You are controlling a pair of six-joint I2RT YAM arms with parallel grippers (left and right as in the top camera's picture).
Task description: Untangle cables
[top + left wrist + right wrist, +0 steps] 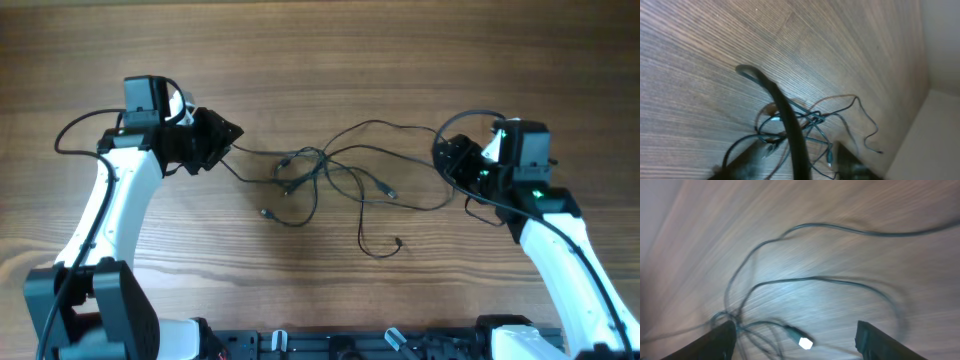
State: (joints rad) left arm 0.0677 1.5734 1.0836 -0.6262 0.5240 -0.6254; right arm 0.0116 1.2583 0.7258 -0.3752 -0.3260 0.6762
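Observation:
The cables [322,175] are thin black cords with small plug ends. They lie in a loose tangle at the middle of the wooden table. Two strands run left to my left gripper [226,140], and loops reach right toward my right gripper [447,160]. In the left wrist view the tangle [807,120] lies ahead of the left gripper [802,167]; its fingers are apart, with strands between them. In the right wrist view the right gripper [800,340] is wide open over cable loops [790,282], with a silver-tipped plug [804,342] between its fingers.
A thick black arm wire [782,110] crosses the left wrist view in front of the tangle. A loose cable end [398,241] lies toward the front of the wooden table [320,60]. The table's edge [927,90] shows at the right of the left wrist view.

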